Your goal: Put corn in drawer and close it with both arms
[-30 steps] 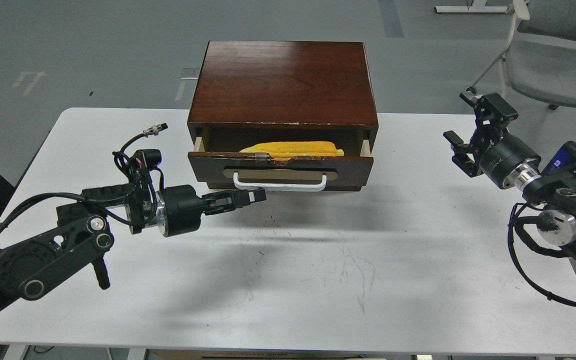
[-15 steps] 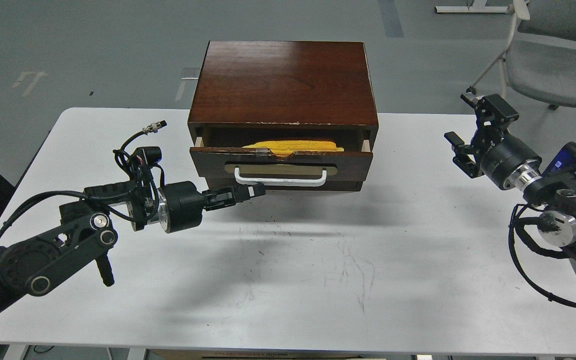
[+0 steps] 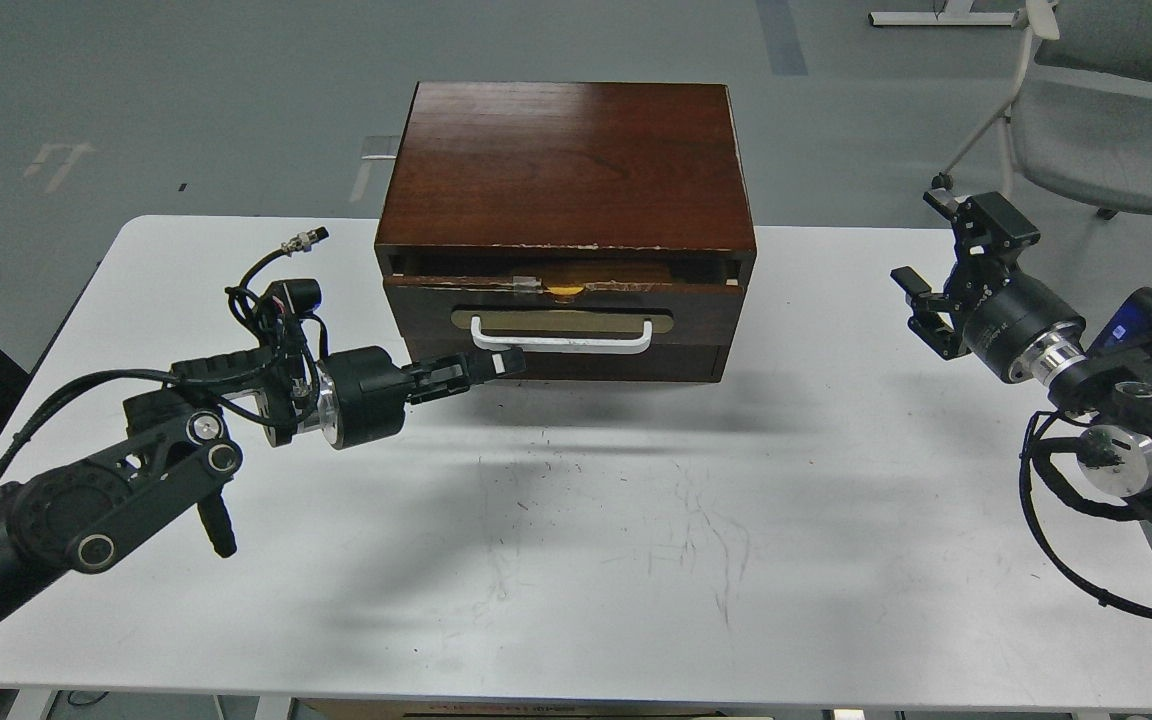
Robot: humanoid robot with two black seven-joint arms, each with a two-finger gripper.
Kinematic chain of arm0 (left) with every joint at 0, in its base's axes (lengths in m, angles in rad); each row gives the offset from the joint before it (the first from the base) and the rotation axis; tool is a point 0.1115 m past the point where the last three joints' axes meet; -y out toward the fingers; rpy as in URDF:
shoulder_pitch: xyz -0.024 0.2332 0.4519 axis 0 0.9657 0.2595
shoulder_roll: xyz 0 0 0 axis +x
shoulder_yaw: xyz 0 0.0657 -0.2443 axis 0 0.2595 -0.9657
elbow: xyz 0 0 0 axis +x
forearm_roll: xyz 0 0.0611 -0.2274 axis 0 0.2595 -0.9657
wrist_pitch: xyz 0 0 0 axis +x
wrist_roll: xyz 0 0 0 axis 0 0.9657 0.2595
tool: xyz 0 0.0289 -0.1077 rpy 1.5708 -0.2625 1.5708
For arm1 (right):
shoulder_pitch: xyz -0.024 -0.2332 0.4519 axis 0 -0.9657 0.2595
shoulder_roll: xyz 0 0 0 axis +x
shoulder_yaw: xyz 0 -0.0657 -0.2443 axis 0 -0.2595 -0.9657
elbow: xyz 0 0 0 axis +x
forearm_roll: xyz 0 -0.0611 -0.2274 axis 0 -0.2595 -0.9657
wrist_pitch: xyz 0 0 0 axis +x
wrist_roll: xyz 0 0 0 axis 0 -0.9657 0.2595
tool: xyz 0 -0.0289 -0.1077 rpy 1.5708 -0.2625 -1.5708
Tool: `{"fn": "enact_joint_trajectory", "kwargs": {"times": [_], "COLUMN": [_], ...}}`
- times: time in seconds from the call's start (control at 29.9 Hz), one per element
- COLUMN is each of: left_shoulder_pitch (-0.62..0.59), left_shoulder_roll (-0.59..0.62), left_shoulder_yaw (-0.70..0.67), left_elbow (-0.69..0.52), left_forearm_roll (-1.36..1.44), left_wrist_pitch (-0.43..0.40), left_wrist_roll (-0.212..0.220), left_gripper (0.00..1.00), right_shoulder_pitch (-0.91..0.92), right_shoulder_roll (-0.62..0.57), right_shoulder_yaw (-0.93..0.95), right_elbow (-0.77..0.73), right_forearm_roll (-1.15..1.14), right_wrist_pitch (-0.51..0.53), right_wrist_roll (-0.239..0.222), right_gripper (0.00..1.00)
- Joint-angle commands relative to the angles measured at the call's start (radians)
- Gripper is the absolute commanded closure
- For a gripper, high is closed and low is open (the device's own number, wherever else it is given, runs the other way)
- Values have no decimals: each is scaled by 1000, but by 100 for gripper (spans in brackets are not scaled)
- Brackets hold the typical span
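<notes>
Pressing our narrowed, empty left gripper (image 3: 496, 364) against the dark reddish-brown wooden drawer (image 3: 564, 318) hides the yellow corn cob (image 3: 566, 290) — right gripper (image 3: 928, 290) spread open, idle.

The left arm (image 3: 86, 500) is stretched forward and inward, its gripper (image 3: 496, 364) held level with fingers closed together. The right arm (image 3: 1126, 420) is raised aside, its gripper (image 3: 936, 265) spread apart.

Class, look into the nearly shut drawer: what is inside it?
Through the narrow gap above the drawer front, only a small yellow patch of the corn shows. The rest is covered by the wooden box.
</notes>
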Motion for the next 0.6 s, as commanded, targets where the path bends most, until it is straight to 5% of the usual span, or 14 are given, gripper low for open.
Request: {"fn": "enact_joint_trajectory", "kwargs": {"times": [0.0, 0.57], "left_shoulder_pitch": [-7, -43], "left_shoulder_roll": [-2, -43], "left_shoulder_yaw": [0, -1], "left_elbow": [18, 91], "left_forearm_roll": [0, -1], "left_wrist_pitch": [0, 2], "left_wrist_roll": [0, -2], "left_gripper": [100, 100], "right_shoulder_pitch": [-2, -11], "right_shoulder_roll": [-2, -8], "right_shoulder_yaw": [0, 0], "right_elbow": [1, 3], "right_forearm_roll": [0, 0], "right_wrist_pitch": [0, -1], "right_wrist_roll": [0, 0], "right_gripper": [4, 4]}}
